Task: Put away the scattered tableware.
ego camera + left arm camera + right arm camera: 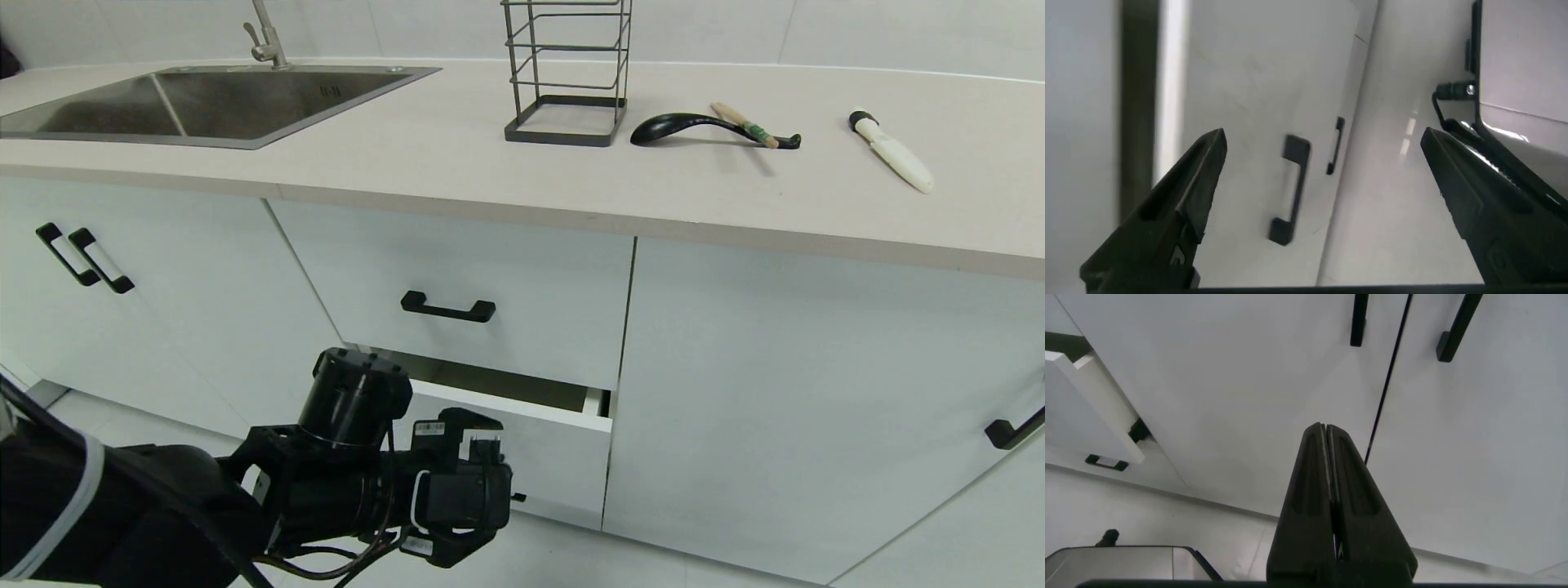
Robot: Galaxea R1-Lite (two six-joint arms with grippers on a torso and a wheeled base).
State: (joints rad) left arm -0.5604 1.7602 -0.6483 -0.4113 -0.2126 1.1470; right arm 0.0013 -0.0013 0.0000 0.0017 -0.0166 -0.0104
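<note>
Tableware: black curved plastic ladle [665,129], green-banded wooden stick [744,124] and white-handled utensil [894,153] on pale counter [408,155], well above left gripper [1323,137], fingers spread; right gripper [1324,434], fingers pressed shut. Risk: part-open white drawer [555,465] just beside the left fingers could snag them on rising.

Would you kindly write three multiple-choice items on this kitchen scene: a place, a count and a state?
1. Where does the black ladle lie? A) in the sink B) on the counter, right of the wire rack C) on the floor
2. How many utensils lie on the counter? A) one B) three C) five
3. The lower drawer is: A) slightly open B) shut C) removed
Answers: B, beside the rack's base; B, ladle, wooden stick and white-handled tool; A, a gap shows above its front.
</note>
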